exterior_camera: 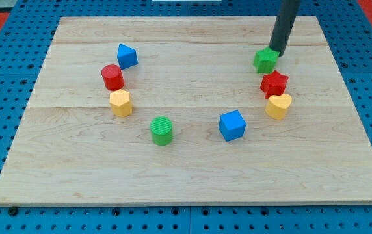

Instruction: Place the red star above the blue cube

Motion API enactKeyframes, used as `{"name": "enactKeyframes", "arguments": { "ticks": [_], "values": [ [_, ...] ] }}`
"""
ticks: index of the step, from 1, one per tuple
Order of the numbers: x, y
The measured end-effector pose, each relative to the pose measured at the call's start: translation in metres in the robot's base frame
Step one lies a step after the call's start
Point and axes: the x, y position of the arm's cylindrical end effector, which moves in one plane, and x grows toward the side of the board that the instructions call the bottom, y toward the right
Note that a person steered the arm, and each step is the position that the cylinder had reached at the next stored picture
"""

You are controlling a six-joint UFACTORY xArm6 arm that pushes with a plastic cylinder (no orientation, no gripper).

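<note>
Rod tip set against the green star block at the upper right of the wooden board.

My tip (278, 53) is seen touching the green star-shaped block (265, 60) at its 1 o'clock edge; no claw is fitted, so no grip state can be told. The red star-shaped block (274, 84) lies just at 5 o'clock of the green star, touching the yellow heart-shaped block (278, 106). The blue cube (232, 125) sits at 8 o'clock of the red star, on the pale wooden board (75, 182).
</note>
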Motion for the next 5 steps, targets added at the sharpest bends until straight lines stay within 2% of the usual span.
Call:
{"name": "enactKeyframes", "arguments": {
  "ticks": [2, 3, 4, 5],
  "values": [
    [0.057, 0.041],
    [0.083, -0.017],
    [0.09, -0.077],
    [0.112, -0.055]
  ]
}}
